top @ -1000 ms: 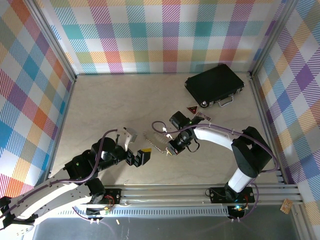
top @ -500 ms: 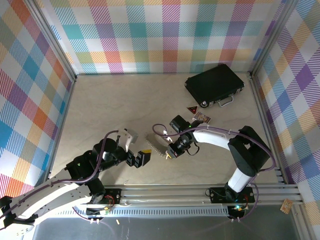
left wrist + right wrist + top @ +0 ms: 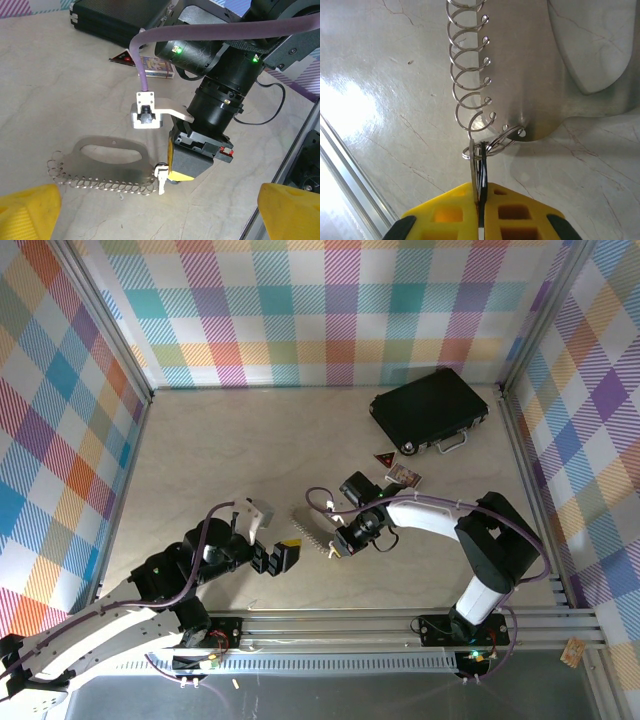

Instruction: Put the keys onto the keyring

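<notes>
Because pinched edge-on in the nearly shut right end effector (image 3: 480,195), treat the key (image 3: 474,165) as held, yet free to pivot. Find it at the end loop of the keyring (image 3: 112,160), touching the wire coil (image 3: 470,85) that runs along the flat plate (image 3: 530,75), low over the bench (image 3: 220,460).

Expect light, stiff, slick metal: no give, quick to swivel or slip between the yellow pads (image 3: 520,210). Probably best gripped on the flat faces of the head, clear of hole and teeth, leaving room for the wire to thread through. Expect springiness in the coil and sliding from the light plate on the smooth bench under any push; likely worth pinning at the handle cut-out.

At the left end effector (image 3: 277,556): spread wide, holding nothing, poised near the keyring without touching.
</notes>
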`<state>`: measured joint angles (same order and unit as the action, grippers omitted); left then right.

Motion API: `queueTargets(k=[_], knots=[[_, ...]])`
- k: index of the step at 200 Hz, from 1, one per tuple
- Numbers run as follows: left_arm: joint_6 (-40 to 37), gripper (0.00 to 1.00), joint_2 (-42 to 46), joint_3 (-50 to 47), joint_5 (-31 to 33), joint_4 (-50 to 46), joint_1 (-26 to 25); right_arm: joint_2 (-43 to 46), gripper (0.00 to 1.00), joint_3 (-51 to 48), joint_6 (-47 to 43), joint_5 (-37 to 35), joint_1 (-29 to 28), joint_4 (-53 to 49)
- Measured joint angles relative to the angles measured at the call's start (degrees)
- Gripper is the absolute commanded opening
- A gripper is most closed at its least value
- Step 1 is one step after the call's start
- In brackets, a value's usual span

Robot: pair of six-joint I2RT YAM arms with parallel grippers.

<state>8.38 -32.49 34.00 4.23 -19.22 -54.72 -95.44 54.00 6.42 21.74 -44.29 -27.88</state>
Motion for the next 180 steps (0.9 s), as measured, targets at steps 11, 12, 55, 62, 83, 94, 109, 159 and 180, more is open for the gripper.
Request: queueTargets(k=[11, 12, 55, 62, 83, 94, 109, 159, 180], knots=[[0.0, 1.00, 0.0, -0.1, 0.2, 0.1, 0.0, 0.0, 0.16, -0.2, 0.3, -0.1, 0.0, 0.0], [0.0, 1.00, 0.0, -0.1, 0.2, 0.2, 0.0, 0.0, 0.17, -0.3, 0.3, -0.1, 0.0, 0.0], [0.0, 1.00, 0.0, -0.2, 1.0, 0.3, 0.0, 0.0, 0.20, -1.0, 0.5, -0.7, 0.0, -0.6], [0.0, 1.00, 0.1, -0.2, 1.0, 0.3, 0.0, 0.0, 0.20, -1.0, 0.5, -0.7, 0.0, -0.6], [0.0, 1.00, 0.5, -0.2, 1.1, 0.3, 0.0, 0.6, 0.22, -1.0, 0.5, -1.2, 0.0, -0.8], [0.0, 1.00, 0.8, -0.2, 1.3, 0.3, 0.0, 1.4, 0.23, -1.0, 0.5, -1.5, 0.0, -1.1], [0.0, 1.00, 0.9, -0.2, 1.4, 0.2, 0.0, 2.8, 0.25, -1.0, 0.6, -1.9, 0.0, -1.6], [0.6, 1.00, 1.4, -0.2, 2.9, -0.4, 0.0, 9.9, 0.49, -1.4, 2.1, -5.4, 0.0, -3.0], [1.3, 1.00, 1.6, -0.2, 5.4, -1.6, 0.0, 14.9, 0.64, -2.5, 3.4, -8.7, 0.0, -3.4]])
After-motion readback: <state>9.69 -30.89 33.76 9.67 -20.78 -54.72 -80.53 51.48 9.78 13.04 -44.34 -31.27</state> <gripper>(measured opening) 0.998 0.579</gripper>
